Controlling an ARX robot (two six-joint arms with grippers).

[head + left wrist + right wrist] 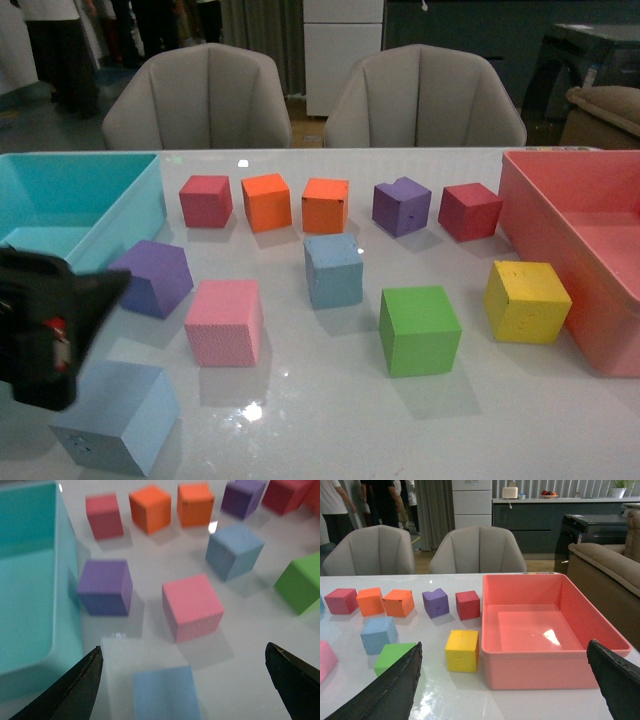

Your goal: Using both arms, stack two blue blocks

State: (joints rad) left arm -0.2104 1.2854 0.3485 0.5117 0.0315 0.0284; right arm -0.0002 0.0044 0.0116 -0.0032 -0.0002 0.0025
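One blue block [333, 268] sits mid-table; it also shows in the left wrist view [234, 550] and the right wrist view [378, 634]. A paler blue block [118, 415] lies at the front left, next to my left arm [45, 325]. My left gripper [185, 682] hangs open above that paler block [165, 694], its fingers [75, 690] wide apart on either side. My right gripper [507, 680] is open too, facing the pink bin [545, 630], with nothing between its fingers [390, 690].
A turquoise bin [70, 205] stands at the left and a pink bin [575, 235] at the right. Around the blue blocks lie pink [225, 320], purple [153, 276], green [419, 329], yellow [526, 300], orange [266, 201] and red [205, 200] cubes.
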